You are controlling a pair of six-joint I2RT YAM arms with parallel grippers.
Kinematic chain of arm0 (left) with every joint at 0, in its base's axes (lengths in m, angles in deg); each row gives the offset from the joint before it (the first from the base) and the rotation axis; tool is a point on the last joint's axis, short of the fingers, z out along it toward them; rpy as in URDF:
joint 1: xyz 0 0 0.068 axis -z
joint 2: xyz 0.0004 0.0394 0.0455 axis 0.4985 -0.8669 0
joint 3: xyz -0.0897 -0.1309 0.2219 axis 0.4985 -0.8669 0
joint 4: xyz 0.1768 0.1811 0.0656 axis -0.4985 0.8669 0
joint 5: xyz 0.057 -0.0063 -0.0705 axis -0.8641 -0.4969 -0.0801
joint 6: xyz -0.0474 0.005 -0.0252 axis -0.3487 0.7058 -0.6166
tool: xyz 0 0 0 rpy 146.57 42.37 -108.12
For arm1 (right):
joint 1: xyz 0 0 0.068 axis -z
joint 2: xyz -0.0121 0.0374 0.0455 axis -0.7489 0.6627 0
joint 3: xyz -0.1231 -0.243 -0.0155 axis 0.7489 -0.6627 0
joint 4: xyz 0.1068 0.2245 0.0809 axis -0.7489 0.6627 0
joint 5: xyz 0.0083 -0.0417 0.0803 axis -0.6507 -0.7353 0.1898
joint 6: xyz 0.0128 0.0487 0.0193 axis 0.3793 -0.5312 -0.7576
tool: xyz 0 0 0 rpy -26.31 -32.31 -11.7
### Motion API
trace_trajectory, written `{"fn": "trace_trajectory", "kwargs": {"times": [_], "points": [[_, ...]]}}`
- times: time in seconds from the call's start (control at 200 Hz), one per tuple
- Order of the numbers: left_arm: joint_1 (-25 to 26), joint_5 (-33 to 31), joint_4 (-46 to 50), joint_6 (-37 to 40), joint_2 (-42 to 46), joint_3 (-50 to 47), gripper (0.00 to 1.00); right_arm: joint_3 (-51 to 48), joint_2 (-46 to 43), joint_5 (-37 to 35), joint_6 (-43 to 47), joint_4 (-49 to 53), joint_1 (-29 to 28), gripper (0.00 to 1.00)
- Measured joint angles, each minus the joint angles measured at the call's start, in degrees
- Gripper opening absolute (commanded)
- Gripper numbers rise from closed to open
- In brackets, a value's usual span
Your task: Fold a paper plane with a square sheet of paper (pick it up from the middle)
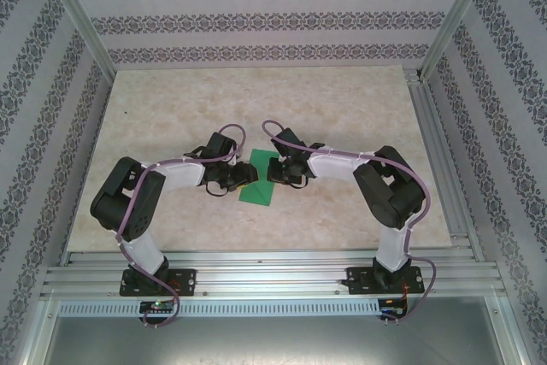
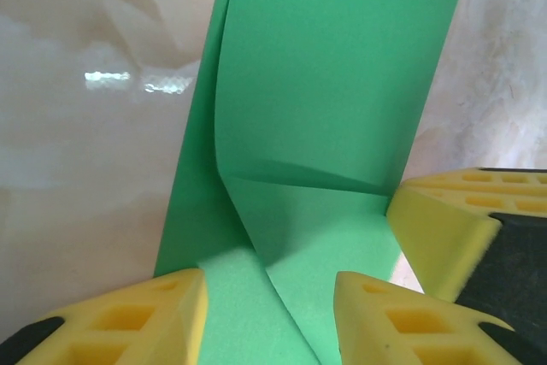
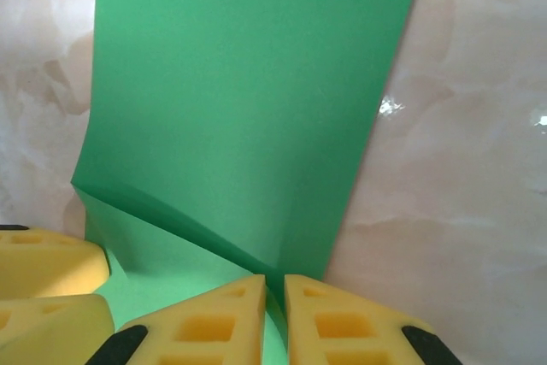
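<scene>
Two robot arms met over a square sheet of paper [image 1: 258,192] lying near the middle of the pale marble-patterned table [image 1: 171,126], part of it already turned over along a crease. The right gripper [image 3: 275,322] had its yellow fingers pressed almost together, with the sheet [image 3: 239,108] running into the narrow slit between them, so it appeared to be pinching the paper there. The left gripper [image 2: 269,314] stood with its fingers spread, bare green showing in the gap, gripping nothing.

The risk from here looked plain. With one side pinched and the other free, any pull by the right arm could drag the thin sheet across the smooth table or bend the fold off line, leaving a slanted crease that would spoil the plane's symmetry. The two grippers also sat very close, and a closing or sliding move by either could knock the other or crumple the raised flap.

The overhead camera showed the left gripper [image 1: 242,175] and the right gripper [image 1: 275,170] nose to nose over the paper, but the arms hid most of the fold. The left wrist camera showed the sheet [image 2: 342,83] with a lifted layer curling along its left edge and a sharp crease across it, a finger of the right gripper [image 2: 444,224] resting at the paper's right edge. The right wrist camera alone showed the pinch itself, with the left gripper's fingers [image 3: 47,262] at the lower left.
</scene>
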Motion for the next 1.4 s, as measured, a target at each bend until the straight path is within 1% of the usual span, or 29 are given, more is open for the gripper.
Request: {"fn": "trace_trajectory", "kwargs": {"times": [0.1, 0.2, 0.52, 0.764, 1.254, 1.334, 1.399], "points": [[0.00, 0.87, -0.35, 0.00, -0.66, 0.26, 0.38, 0.02, 0.07, -0.24, -0.02, 0.35, 0.00, 0.12], [0.00, 1.07, -0.37, 0.02, -0.81, 0.35, 0.37, 0.04, 0.07, -0.39, -0.02, 0.55, 0.00, 0.11], [0.00, 1.03, -0.72, 0.22, -1.03, 1.36, 0.38, -0.63, 0.11, -0.31, -0.50, -0.42, 1.14, 0.10], [0.00, 1.03, -1.22, 0.24, -2.27, 2.19, 0.36, -2.03, 0.11, 1.53, -1.25, -3.02, 1.88, 0.08], [0.00, 1.09, -2.67, 1.09, -3.93, 4.04, 0.22, -2.78, 0.04, 1.99, -2.25, -4.85, 1.92, 0.09], [0.00, 1.07, -2.75, 1.27, -4.57, 4.11, 0.16, -2.99, 0.04, 2.34, -2.27, -5.25, 2.14, 0.11], [0.00, 1.09, -2.78, 1.55, -5.03, 4.11, 0.11, -3.15, -0.09, 2.71, -2.29, -5.60, 2.25, 0.16]]}}
